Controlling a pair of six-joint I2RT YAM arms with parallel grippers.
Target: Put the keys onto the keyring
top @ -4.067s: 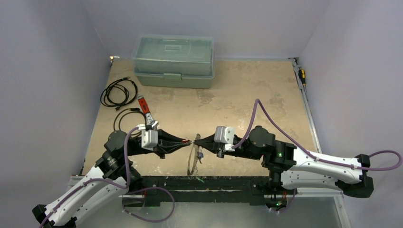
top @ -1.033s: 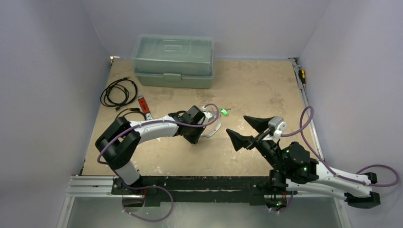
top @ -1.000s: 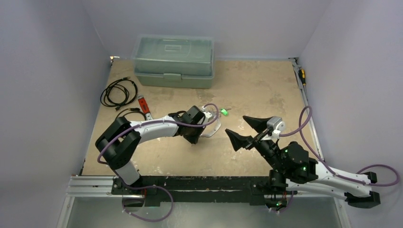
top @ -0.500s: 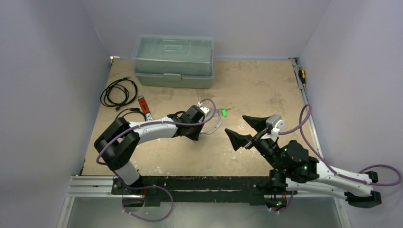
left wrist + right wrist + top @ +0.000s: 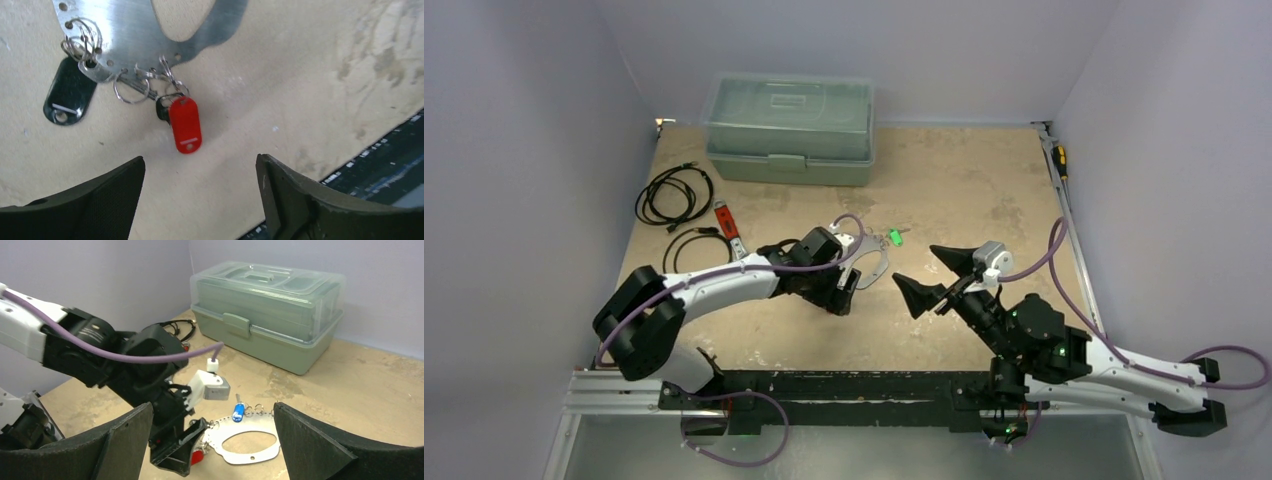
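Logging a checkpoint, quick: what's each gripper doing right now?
Left gripper: open, holding nothing.
Right gripper: open, holding nothing.

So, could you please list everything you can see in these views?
Toolbox: one, pale green, closed, far end of table.
Cables: two coils, black, far left.
Wrench: one, red handle, beside the cables.
Screwdriver: one, yellow and black, right edge.
Keyring: one, silvery, flat on the table, centre.
Keys: four; red and black on the keyring, blue at its rim, green beside it, attachment unclear.
Table: one, tan.
Left gripper: black, open, above the red key.
Right gripper: black, open, right of the keyring.
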